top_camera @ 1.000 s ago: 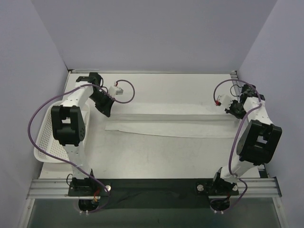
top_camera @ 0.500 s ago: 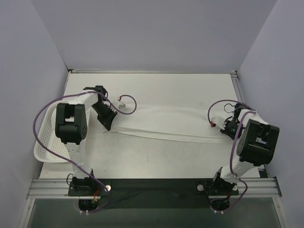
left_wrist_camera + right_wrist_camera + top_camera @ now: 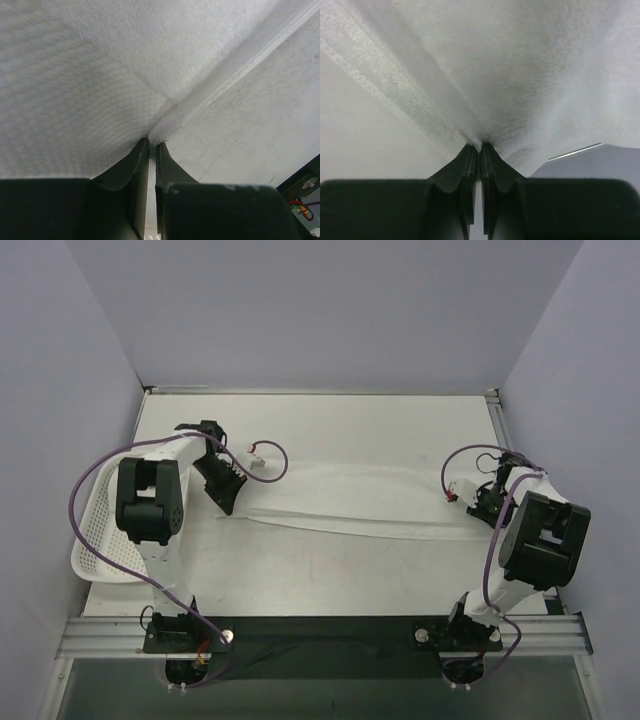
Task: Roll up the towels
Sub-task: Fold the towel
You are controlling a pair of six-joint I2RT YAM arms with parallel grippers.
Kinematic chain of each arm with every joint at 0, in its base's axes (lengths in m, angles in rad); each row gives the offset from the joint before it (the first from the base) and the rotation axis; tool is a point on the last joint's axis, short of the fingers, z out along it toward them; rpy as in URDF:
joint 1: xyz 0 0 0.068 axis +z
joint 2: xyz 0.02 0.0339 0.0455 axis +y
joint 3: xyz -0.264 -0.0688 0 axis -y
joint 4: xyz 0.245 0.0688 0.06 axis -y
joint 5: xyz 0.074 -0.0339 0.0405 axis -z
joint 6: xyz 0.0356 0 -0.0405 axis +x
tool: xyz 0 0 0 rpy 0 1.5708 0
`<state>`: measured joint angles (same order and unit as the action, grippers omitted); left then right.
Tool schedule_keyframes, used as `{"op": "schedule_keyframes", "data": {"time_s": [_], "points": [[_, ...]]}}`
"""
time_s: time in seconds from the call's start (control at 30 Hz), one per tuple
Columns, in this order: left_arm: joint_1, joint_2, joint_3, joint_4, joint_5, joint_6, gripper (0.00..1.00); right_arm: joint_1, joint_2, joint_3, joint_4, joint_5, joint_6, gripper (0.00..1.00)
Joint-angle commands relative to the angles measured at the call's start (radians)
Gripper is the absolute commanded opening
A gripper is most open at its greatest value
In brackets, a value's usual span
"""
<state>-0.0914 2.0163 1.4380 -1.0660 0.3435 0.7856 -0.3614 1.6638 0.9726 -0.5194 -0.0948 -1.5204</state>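
One white towel [image 3: 360,502] lies stretched left to right across the middle of the table, folded lengthwise into a long narrow band. My left gripper [image 3: 228,502] is shut on its left end, and the left wrist view shows the fingertips [image 3: 152,142] pinching a corner of the terry cloth [image 3: 90,75]. At the other end my right gripper [image 3: 482,502] is shut on the cloth. In the right wrist view the gripper [image 3: 480,146] pinches a gathered edge, and the towel [image 3: 520,70] fans out from it. Both ends sit low near the table.
A white perforated basket [image 3: 95,530] sits at the table's left edge beside the left arm. The grey tabletop [image 3: 350,430] is walled by purple panels at the back and sides. A metal rail [image 3: 320,632] carries the arm bases at the near edge.
Both grippers moved toward the near edge with the towel ends, drawing the far edge over the near one, so the towel is narrower. In the last half second almost nothing moved.
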Motion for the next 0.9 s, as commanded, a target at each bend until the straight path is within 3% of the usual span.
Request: {"op": "schedule_keyframes", "data": {"time_s": [0.0, 0.03, 0.07, 0.2, 0.37, 0.47, 0.6, 0.87], "points": [[-0.001, -0.03, -0.019, 0.017, -0.023, 0.056, 0.11, -0.014, -0.036, 0.009, -0.06, 0.041, -0.02, 0.14], [-0.002, -0.039, -0.027, 0.011, -0.006, 0.063, 0.18, -0.014, -0.041, 0.0, -0.067, 0.032, -0.017, 0.28], [-0.002, -0.047, -0.034, 0.003, 0.005, 0.069, 0.21, -0.014, -0.048, 0.0, -0.089, 0.023, -0.012, 0.33], [-0.011, -0.064, -0.053, 0.003, 0.019, 0.08, 0.2, -0.002, -0.104, 0.055, -0.186, -0.063, 0.069, 0.41], [-0.016, -0.033, -0.067, 0.003, 0.023, 0.069, 0.11, 0.114, -0.142, 0.21, -0.39, -0.215, 0.23, 0.39], [-0.018, -0.028, -0.079, 0.006, 0.031, 0.06, 0.11, 0.212, -0.163, 0.206, -0.393, -0.24, 0.35, 0.34], [-0.016, -0.022, -0.087, 0.018, 0.037, 0.05, 0.11, 0.447, -0.145, 0.152, -0.282, -0.194, 0.544, 0.32], [-0.016, -0.018, -0.087, 0.018, 0.048, 0.047, 0.16, 0.691, -0.072, 0.011, -0.001, -0.008, 0.71, 0.32]]}}
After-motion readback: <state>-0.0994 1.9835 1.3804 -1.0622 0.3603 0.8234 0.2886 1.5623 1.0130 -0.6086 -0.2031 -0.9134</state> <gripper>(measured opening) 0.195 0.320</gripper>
